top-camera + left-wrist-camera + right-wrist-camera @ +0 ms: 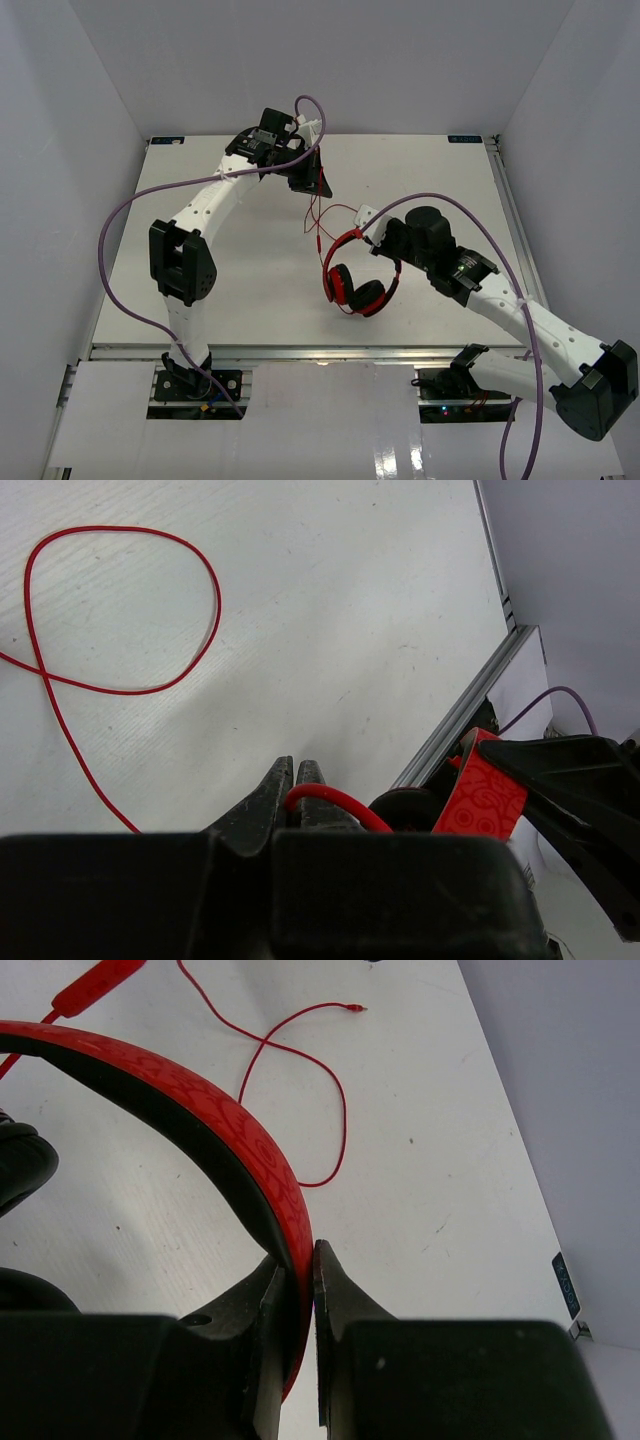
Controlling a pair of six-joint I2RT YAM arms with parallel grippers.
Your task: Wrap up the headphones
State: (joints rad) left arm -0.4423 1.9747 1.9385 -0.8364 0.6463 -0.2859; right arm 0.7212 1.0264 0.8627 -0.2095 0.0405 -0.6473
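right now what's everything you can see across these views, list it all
headphones: one, red and black, mid table
cable: one, thin red, looping on the table
table: one, white, under everything
purple arm cables: two, purple, one trailing on each side
left arm, right arm: two, white and black, bases at near edge
left gripper: one, black, shut on the cable
right gripper: one, black, shut on the headband

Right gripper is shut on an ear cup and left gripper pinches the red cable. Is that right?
Not quite: the right gripper is shut on the headband, not an ear cup, as the right wrist view shows. The left gripper does pinch the cable.
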